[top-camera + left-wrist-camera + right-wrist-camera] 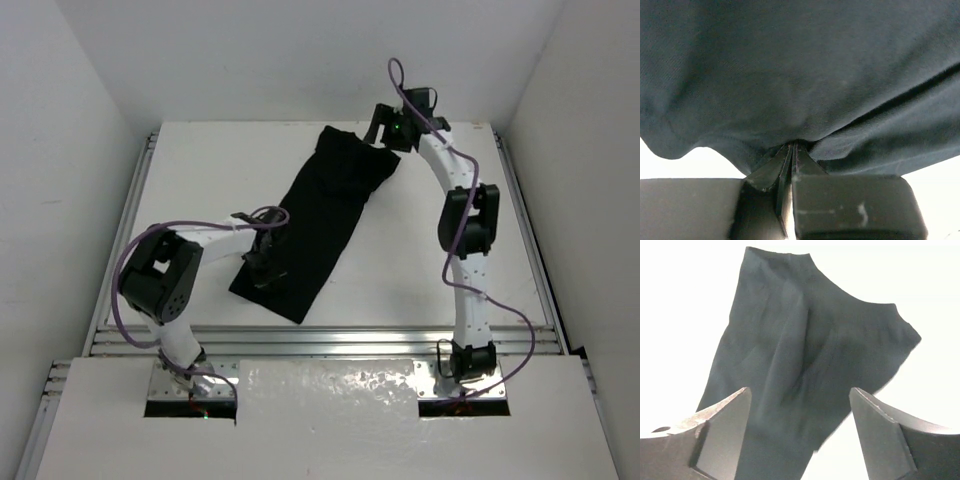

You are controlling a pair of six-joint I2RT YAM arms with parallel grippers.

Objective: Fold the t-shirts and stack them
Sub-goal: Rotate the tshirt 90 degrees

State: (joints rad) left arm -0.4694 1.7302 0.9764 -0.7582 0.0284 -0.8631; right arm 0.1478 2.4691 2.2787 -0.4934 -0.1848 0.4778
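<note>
A white table (200, 170) is enclosed by white walls, and much of its middle is taken up by the black t-shirt (322, 215). The garment is laid out as a long, narrow band running diagonally, from the far side right of centre down toward the near left. Soft creases are seen along its length in the right wrist view.

The left arm (175, 280) is bent low over the near left part of the table. The right arm (462, 230) is stretched up the right side to the far end of the cloth.

The left gripper (262, 258) is set at the shirt's left edge, near its lower end. In its own camera its fingers (767, 175) are seen pressed together, with a fold of the dark cloth pinched at their tips.

The right gripper (388, 130) is held at the shirt's far end with its jaws spread wide, and nothing is gripped by it. The cloth is seen lying flat on the table beyond the two fingers (720, 425).

Purple cables (530, 338) are looped along both arms.
</note>
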